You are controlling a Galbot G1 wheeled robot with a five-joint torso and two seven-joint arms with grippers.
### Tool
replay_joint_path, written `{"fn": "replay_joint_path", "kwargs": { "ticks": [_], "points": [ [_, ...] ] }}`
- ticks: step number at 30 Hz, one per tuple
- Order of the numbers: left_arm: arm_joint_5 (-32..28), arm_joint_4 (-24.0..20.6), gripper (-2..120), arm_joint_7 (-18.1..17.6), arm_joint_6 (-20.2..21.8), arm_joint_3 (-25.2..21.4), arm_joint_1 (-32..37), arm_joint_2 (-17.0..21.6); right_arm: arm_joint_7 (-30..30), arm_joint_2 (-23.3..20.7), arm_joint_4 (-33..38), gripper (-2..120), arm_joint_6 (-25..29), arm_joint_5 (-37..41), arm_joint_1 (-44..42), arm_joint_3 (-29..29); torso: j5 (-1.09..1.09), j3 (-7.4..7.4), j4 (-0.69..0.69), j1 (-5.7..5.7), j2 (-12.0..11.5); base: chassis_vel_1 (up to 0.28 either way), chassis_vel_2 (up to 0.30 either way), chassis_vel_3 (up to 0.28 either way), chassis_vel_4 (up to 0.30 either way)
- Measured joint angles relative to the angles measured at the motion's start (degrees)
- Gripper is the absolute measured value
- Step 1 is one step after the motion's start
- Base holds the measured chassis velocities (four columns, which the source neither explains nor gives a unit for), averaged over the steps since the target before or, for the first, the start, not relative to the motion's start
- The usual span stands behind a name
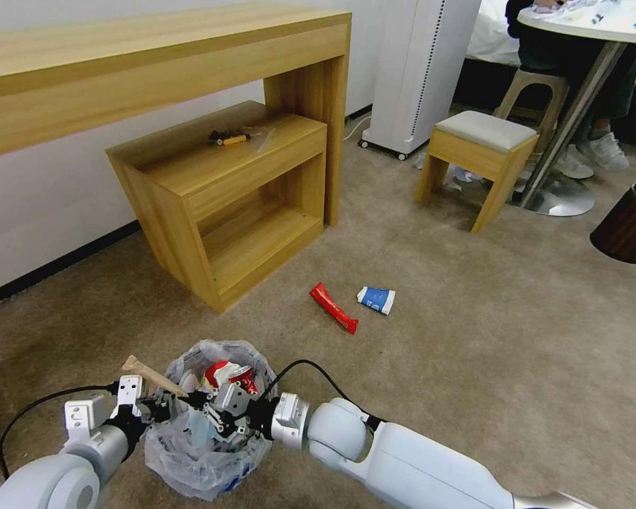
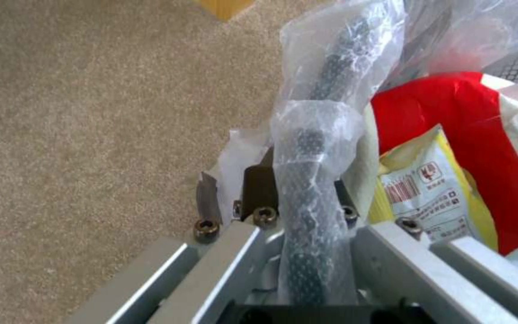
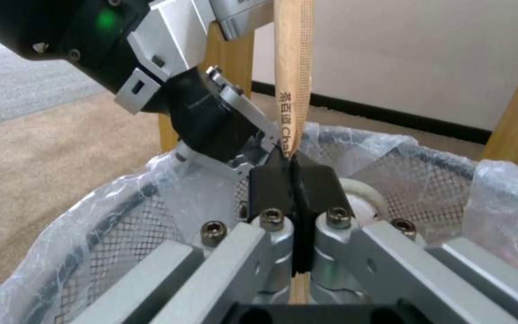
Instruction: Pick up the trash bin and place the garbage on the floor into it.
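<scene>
A: Brown wrapper?
B: Long paper wrapper, right hand (image 1: 206, 410) pinching its lower end over the trash bin (image 1: 205, 452); long axis slants up toward the robot's left. Print reads "Cha…" plus Chinese characters.
A: Left hand?
B: Left hand (image 1: 155, 408) clamped on the bin's bagged rim.
A: Rest?
B: Yellow wrapper (image 2: 433, 198) in bin, barcode label, text maybe too blurry. Red wrapper (image 1: 333, 307) and blue-white cup (image 1: 376, 299) on beige carpet (image 1: 473, 339) near wooden table (image 1: 155, 63).
</scene>
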Motion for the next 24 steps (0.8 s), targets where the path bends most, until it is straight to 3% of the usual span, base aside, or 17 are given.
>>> {"fn": "replay_joint_path", "kwargs": {
  "ticks": [10,24],
  "points": [
    [-0.1,-0.3,0,0.1,0.0,-0.2,0.2,0.2,1.4,0.3,-1.6,5,0.6,-0.5,-1.5,2.1,0.00,0.00,0.00,0.00,0.0,0.000,0.000,0.000,0.000],
    [-0.2,-0.5,0,0.2,0.0,-0.2,0.2,0.4,3.6,0.4,-1.2,53,0.1,0.1,-0.2,1.7,-0.01,0.00,0.00,0.00,0.0,0.000,0.000,0.000,0.000]
  ]
}}
